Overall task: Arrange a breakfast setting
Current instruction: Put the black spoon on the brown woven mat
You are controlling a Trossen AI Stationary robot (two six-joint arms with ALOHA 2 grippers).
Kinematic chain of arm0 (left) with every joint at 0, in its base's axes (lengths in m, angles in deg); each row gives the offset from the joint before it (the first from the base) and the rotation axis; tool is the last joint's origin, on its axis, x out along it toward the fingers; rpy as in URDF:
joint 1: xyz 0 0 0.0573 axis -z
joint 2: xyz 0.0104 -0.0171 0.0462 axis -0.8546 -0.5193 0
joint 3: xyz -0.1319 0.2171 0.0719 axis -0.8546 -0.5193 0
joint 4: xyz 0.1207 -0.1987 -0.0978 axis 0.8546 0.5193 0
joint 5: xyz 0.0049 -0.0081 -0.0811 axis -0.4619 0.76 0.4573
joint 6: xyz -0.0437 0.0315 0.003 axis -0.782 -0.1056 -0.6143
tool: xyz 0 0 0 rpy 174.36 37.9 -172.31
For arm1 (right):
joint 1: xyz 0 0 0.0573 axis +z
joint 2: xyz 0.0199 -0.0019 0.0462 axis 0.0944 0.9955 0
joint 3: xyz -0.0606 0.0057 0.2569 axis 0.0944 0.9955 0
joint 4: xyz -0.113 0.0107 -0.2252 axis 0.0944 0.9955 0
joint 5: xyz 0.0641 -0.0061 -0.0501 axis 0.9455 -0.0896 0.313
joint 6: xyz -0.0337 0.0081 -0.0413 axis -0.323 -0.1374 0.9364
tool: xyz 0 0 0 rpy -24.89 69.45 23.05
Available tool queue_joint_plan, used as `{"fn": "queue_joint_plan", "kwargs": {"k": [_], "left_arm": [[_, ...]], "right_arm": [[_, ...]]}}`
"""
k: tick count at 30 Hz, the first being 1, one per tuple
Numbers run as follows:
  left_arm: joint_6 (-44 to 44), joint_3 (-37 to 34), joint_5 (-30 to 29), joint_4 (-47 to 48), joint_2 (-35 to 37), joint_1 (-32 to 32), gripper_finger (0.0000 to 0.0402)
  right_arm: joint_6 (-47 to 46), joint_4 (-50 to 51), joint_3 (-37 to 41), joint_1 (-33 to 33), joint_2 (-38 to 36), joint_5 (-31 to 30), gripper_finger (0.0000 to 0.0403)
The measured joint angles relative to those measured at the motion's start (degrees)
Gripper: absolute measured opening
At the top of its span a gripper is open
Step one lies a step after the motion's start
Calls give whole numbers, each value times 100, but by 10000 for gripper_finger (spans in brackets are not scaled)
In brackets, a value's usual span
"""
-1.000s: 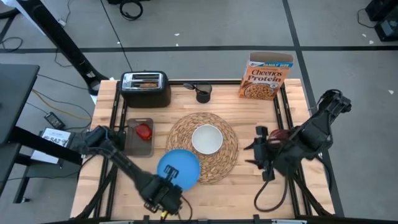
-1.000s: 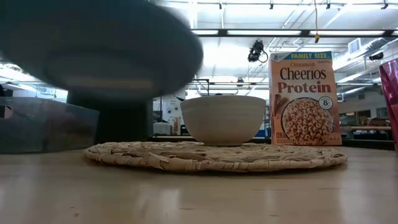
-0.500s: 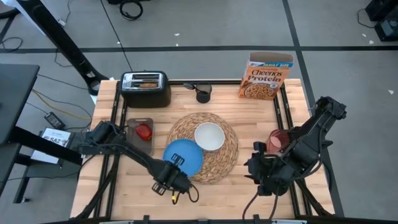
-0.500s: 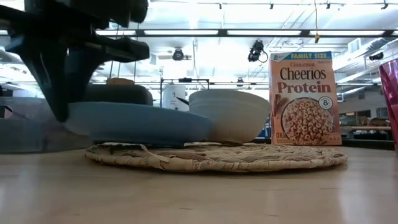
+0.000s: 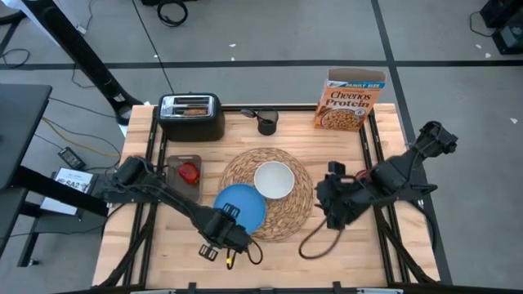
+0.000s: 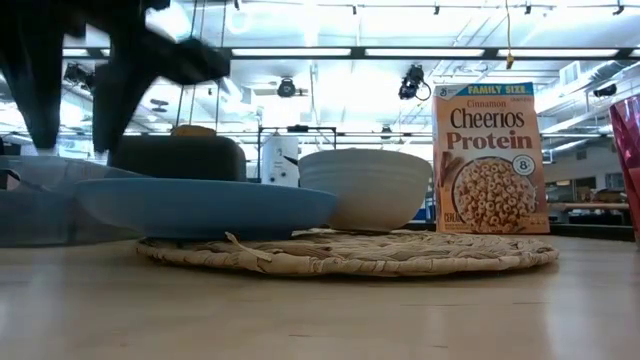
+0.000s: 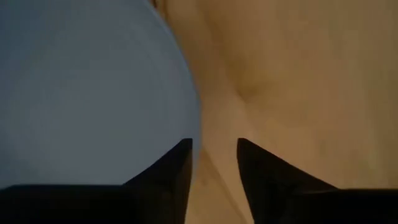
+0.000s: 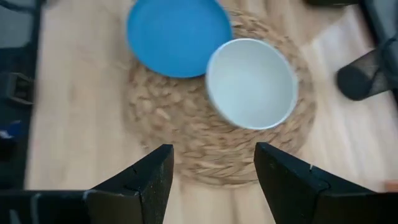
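- Looking straight down: round woven placemat (image 5: 270,194) centred on the bench (image 5: 270,253); white bowl (image 5: 274,180) on the mat, toward its right half; blue plate (image 5: 240,209) overlapping the mat's lower-left edge, part on the mat, part over bare wood. Left tool (image 5: 227,235) at the plate's near rim, prongs slightly parted, not clamped on the plate. Right tool (image 5: 324,198) just off the mat's right edge, holding nothing. Red apple (image 5: 189,173) in a dark tray (image 5: 183,180) left of the mat. Black toaster (image 5: 191,115), small black cup (image 5: 266,124) and cereal box (image 5: 351,100) along the far side.
- Seen level with the bench: blue plate (image 6: 205,208) resting on the mat's (image 6: 400,255) left part, tilted slightly; white bowl (image 6: 366,189) just behind and right of it, touching or nearly so; cereal box (image 6: 492,158) farther back; sliver of red cup (image 6: 630,150) at the right border.
- Seen from the left wrist: dark fingers (image 7: 169,180) a narrow gap apart, plate (image 7: 87,93) edge just beyond one of them, bare wood between.
- Seen from the right wrist: fingers (image 8: 147,180) spread wide, empty, above the mat (image 8: 205,146); bowl (image 8: 251,83) and plate (image 8: 178,37) side by side, rims touching.
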Motion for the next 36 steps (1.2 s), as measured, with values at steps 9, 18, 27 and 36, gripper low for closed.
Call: {"fn": "queue_joint_plan", "kwargs": {"k": [9, 18, 27, 36], "left_arm": [[-2132, 121, -174, 298, 1752, 2, 175], [-3282, 8, -3060, -346, 3719, 194, 161], [-1080, 6, -3922, -2587, 4722, 464, 160], [240, 6, -4029, -3178, 5212, -87, 160]], "right_arm": [[687, -327, 0, -973, 0, -430, 229], [1697, -2531, 306, -2246, 139, -722, 229], [4004, -5462, 839, -3407, 1322, -663, 229], [4270, -5981, 13, -4232, 2936, -360, 229]]}}
